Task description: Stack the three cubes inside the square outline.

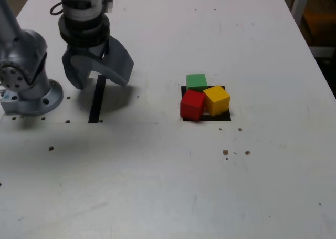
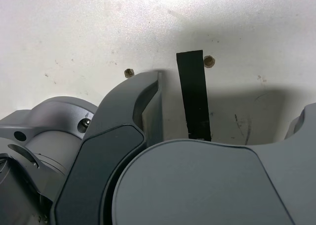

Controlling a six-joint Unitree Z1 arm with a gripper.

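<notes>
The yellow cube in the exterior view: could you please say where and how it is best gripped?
Probably from above. The yellow cube sits against the red cube and near the green cube, so the open gripper should likely close on the front and back faces in the exterior view, which look freer.

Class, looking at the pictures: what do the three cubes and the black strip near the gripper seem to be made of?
Red cube, yellow cube, green cube: probably painted wood or plastic; flat solid colour, matte, no glare. Black strip: likely adhesive tape; thin, flat on the table, slightly uneven ends.

The arm is folded low, gripper pointing down, jaws spread wide, empty
</notes>
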